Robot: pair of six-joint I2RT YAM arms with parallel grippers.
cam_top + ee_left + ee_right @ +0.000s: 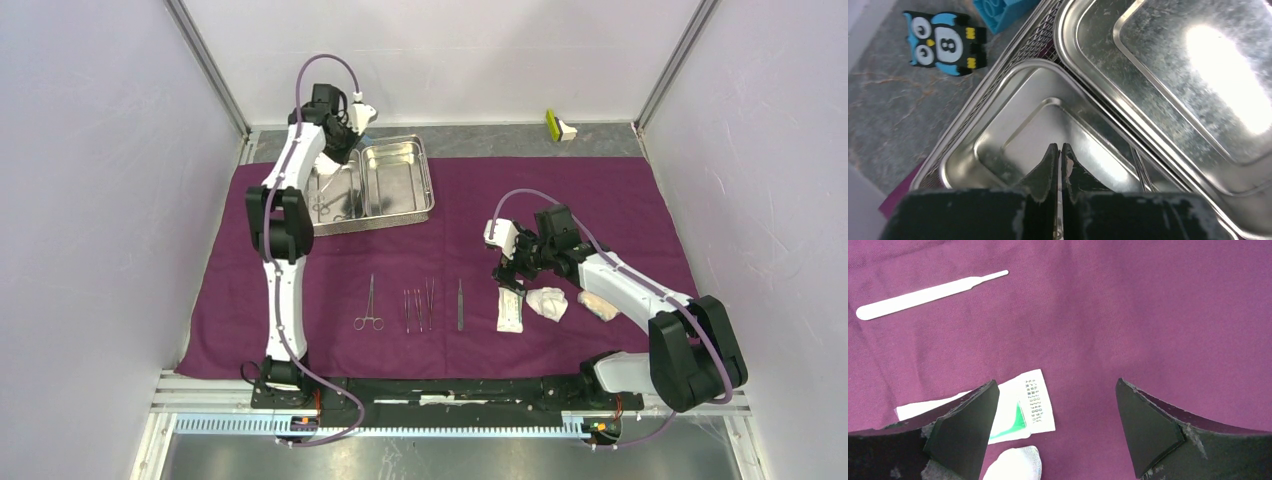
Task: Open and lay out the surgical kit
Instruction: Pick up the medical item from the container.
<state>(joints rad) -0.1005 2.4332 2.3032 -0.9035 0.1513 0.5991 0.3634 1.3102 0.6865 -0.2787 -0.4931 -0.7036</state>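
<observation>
The purple cloth wrap (pixel 560 200) lies spread flat on the table. The two-compartment steel tray (pixel 428 190) stands on it at the back left. My left gripper (pixel 338 160) is shut, with a slim metal instrument between its fingers, and hangs over the tray's left compartment (pixel 1013 135). Another slim metal instrument (pixel 1143 172) lies in that compartment. Ring-handled forceps (pixel 368 303), tweezers (pixel 410 310) and a slim metal tool (pixel 460 305) lie in a row at the front. My right gripper (pixel 508 272) is open just above the cloth (pixel 1148 315), by the white sealed packet (pixel 1023 410) and a gauze wad (pixel 1015 465).
A second gauze wad (pixel 598 305) lies to the right of the first (pixel 547 302). A black-and-blue owl toy (pixel 943 42) and a blue block (pixel 1003 10) sit on the grey table behind the tray. A yellow-green and white item (pixel 557 125) is at the back right.
</observation>
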